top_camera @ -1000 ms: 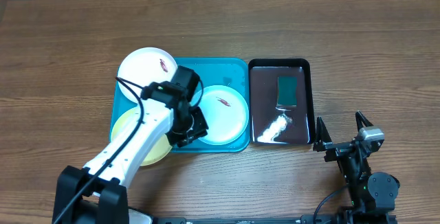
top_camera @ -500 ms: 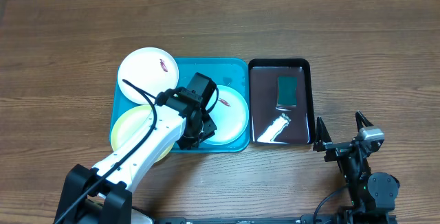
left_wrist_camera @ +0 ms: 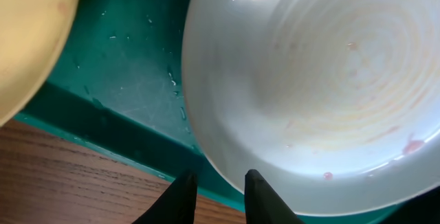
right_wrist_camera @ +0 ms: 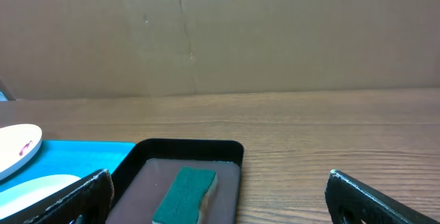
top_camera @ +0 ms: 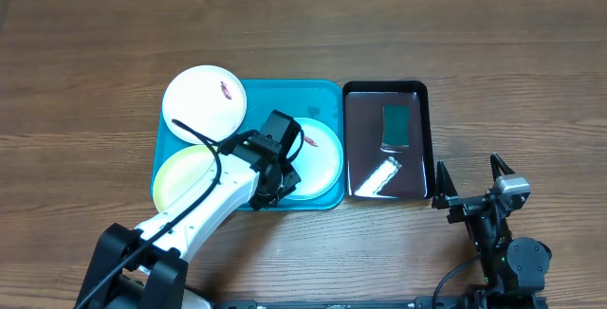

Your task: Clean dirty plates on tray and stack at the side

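Brown wood-grain surface (top_camera: 493, 53) carries everything. Nearest the robot, the right gripper (top_camera: 469, 178) is parked with its fingers spread wide and empty. The left gripper (left_wrist_camera: 218, 193) hangs low over the near edge of the turquoise tray (left_wrist_camera: 130, 66), fingers narrowly parted and grasping nothing, one over the near rim of the mint plate (left_wrist_camera: 323, 93) and one just outside it. That plate lies flat in the tray's right half, with faint pink spots; the yellow plate (top_camera: 182, 181) overhangs the near-left corner and the red-smeared white plate (top_camera: 201, 102) the far-left one. The likely trouble is a bad pinch: the tray floor is beaded with water (slick footing for a shallow plate), so closing fingers may shove the rim against the tray wall, or catch the wall and drag the tray. The sponge (top_camera: 395, 126) lies in the black tray (top_camera: 425, 110), so a plate lifted now would go aside dirty. Against a second ago, the left gripper has lowered and turned slightly at the mint plate's rim; the plates and the right arm are unchanged.
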Robot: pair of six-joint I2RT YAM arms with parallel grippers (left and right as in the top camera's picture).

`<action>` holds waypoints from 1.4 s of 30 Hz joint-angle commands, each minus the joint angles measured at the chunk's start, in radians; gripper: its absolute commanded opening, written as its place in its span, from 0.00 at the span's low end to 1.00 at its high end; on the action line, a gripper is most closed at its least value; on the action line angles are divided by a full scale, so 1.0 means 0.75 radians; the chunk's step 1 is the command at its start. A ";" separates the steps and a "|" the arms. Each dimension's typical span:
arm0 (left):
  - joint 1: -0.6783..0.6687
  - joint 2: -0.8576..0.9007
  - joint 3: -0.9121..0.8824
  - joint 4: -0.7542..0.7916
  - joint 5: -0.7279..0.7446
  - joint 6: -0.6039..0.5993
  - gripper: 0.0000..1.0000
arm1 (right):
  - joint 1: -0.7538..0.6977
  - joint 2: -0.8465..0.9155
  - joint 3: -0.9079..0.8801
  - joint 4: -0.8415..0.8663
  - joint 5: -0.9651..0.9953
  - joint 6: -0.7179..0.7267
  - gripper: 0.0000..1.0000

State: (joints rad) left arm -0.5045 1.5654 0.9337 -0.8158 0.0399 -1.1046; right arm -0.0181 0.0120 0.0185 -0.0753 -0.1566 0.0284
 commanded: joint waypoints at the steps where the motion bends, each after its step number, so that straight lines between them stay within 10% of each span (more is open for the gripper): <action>1: -0.009 0.001 -0.040 0.008 -0.037 -0.040 0.26 | 0.007 -0.012 -0.014 0.007 0.007 -0.004 1.00; 42: -0.010 0.117 -0.042 0.060 -0.087 -0.045 0.20 | 0.007 -0.012 -0.014 0.007 0.007 -0.004 1.00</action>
State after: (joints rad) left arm -0.5045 1.6253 0.9112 -0.7788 -0.0051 -1.1244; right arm -0.0177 0.0120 0.0185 -0.0753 -0.1566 0.0292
